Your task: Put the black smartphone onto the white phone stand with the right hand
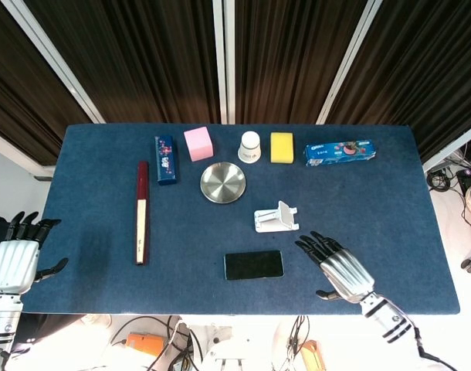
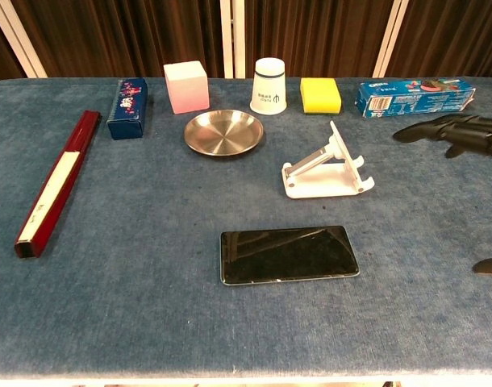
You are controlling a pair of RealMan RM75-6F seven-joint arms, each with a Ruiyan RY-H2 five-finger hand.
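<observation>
The black smartphone (image 1: pixel 253 265) (image 2: pixel 289 254) lies flat near the table's front edge, screen up. Just behind it to the right stands the white phone stand (image 1: pixel 276 218) (image 2: pixel 327 171), with nothing on it. My right hand (image 1: pixel 337 268) (image 2: pixel 454 132) hovers over the table to the right of the phone, fingers spread and pointing toward it, holding nothing. My left hand (image 1: pixel 13 259) is open beside the table's left front corner, its fingers and thumb over the cloth's edge.
Along the back stand a blue box (image 1: pixel 166 159), pink cube (image 1: pixel 198 144), white cup (image 1: pixel 250 146), yellow sponge (image 1: pixel 282 147) and cookie box (image 1: pixel 340 152). A steel dish (image 1: pixel 223 182) sits mid-table and a long red box (image 1: pixel 141 222) lies at the left.
</observation>
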